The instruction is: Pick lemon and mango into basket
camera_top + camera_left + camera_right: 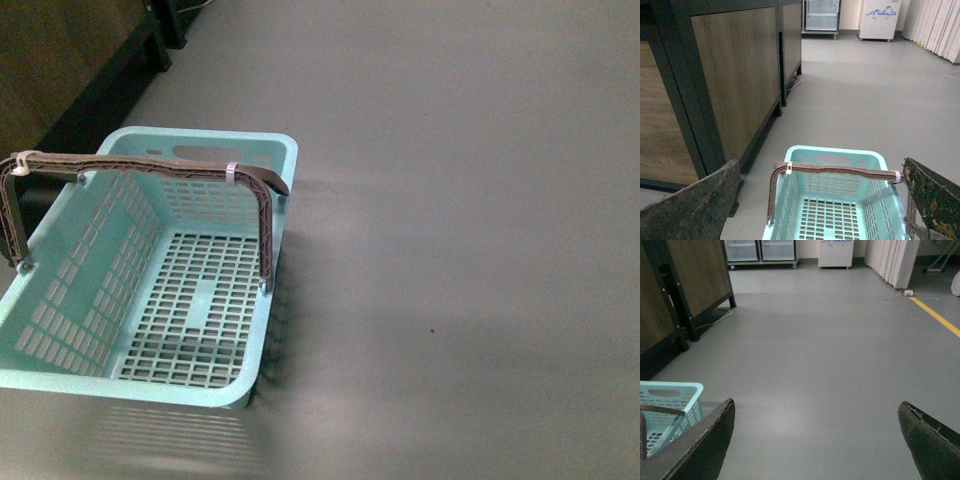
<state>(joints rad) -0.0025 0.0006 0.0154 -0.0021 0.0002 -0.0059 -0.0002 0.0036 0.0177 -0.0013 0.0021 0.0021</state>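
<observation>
The light teal basket [60,290] stands on the grey floor at the left of the front view, empty, with its brown handle [150,168] upright across it. It also shows in the left wrist view [840,156] and at the edge of the right wrist view [680,390]. My left gripper [821,172] is open above the basket, its fingers [700,205] spread wide. My right gripper [816,410] is open over bare floor to the right of the basket. The lemon and the mango are out of view. Neither arm shows in the front view.
Dark-framed wooden cabinets [735,75] stand to the left of the basket, also seen in the front view [60,70]. Glass-door fridges [760,250], a white unit [836,252], curtains [892,260] and a yellow floor line [937,315] lie far off.
</observation>
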